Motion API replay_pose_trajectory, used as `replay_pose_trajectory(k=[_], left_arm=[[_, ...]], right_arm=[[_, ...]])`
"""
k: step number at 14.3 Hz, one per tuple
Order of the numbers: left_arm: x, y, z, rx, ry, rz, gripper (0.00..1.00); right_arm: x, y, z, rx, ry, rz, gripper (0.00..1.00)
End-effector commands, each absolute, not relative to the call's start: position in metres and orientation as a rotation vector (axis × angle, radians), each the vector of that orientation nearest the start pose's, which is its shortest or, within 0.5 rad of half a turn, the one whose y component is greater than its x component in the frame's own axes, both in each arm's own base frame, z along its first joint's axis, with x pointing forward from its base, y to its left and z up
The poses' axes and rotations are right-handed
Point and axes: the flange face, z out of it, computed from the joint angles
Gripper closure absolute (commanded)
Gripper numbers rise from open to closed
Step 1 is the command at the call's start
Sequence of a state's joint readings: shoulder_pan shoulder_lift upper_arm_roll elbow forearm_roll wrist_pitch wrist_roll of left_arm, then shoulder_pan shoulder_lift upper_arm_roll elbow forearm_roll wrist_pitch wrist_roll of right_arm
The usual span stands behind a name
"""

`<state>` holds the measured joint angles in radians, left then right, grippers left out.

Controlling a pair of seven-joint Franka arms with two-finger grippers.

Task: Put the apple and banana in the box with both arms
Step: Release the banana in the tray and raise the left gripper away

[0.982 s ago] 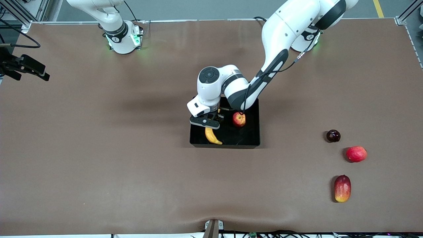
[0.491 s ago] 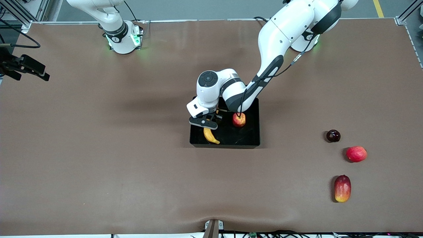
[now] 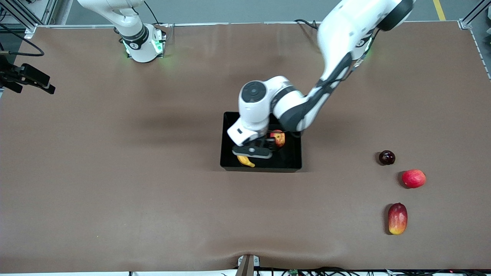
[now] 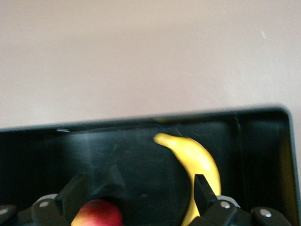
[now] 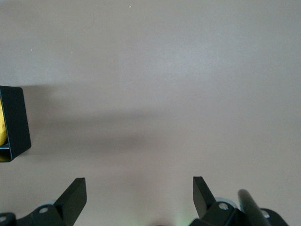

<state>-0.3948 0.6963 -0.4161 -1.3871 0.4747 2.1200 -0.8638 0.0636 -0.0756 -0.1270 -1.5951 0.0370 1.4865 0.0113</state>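
The black box (image 3: 295, 163) sits mid-table. The yellow banana (image 3: 246, 161) lies in it at the corner nearest the camera toward the right arm's end, half covered by my left gripper. The apple (image 3: 280, 138) lies in the box too, toward the left arm's end. My left gripper (image 3: 253, 152) hovers open and empty over the box between them. In the left wrist view the gripper (image 4: 138, 188) has the banana (image 4: 195, 160) by one finger, the apple (image 4: 99, 214) by the other, and the box wall (image 4: 141, 120) ahead. My right gripper (image 3: 48, 86) waits open, high over the table edge at the right arm's end (image 5: 138, 186).
A dark plum (image 3: 386, 157), a pinkish-red round fruit (image 3: 413, 178) and a red-yellow mango (image 3: 397, 218) lie toward the left arm's end, nearer the camera than the box. The right wrist view shows bare brown table and the box corner (image 5: 14, 122).
My left gripper has shifted over the box toward the apple and now covers part of both fruits. The banana lies a little nearer the box wall. The right arm barely moved.
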Motion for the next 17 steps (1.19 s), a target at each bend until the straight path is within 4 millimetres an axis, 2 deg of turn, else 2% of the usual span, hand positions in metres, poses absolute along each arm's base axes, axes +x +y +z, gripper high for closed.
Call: replay_pose_trajectory(k=[1,3,5,9,10,12,14,15,17], left_arm=[[0.580,-0.410,0.416,-3.082,0.010,-0.264,0.00],[0.595,-0.350,0.450,-2.996,0.031,-0.197,0.00],[0.609,-0.299,0.489,-2.980,-0.010,-0.233,0.00],[0.619,-0.206,0.545,-2.995,-0.227,-0.207,0.00],[0.615,-0.190,0.557,-2.982,-0.212,-0.194,0.00],[0.607,-0.172,0.578,-2.967,-0.137,-0.187,0.00],[0.591,-0.151,0.602,-3.035,-0.108,-0.126,0.00],[0.583,-0.131,0.607,-3.050,-0.087,-0.101,0.00],[0.562,-0.108,0.616,-3.059,0.001,-0.086,0.00]], right_arm=[[0.520,-0.035,0.647,-3.071,0.111,0.054,0.00],[0.520,-0.034,0.647,-3.066,0.108,0.053,0.00],[0.520,-0.035,0.647,-3.066,0.110,0.056,0.00],[0.520,-0.035,0.647,-3.066,0.110,0.056,0.00],[0.520,-0.034,0.647,-3.066,0.108,0.056,0.00],[0.520,-0.034,0.647,-3.066,0.108,0.056,0.00],[0.520,-0.035,0.647,-3.066,0.110,0.056,0.00],[0.520,-0.035,0.647,-3.066,0.110,0.056,0.00],[0.520,-0.034,0.647,-3.066,0.108,0.056,0.00]])
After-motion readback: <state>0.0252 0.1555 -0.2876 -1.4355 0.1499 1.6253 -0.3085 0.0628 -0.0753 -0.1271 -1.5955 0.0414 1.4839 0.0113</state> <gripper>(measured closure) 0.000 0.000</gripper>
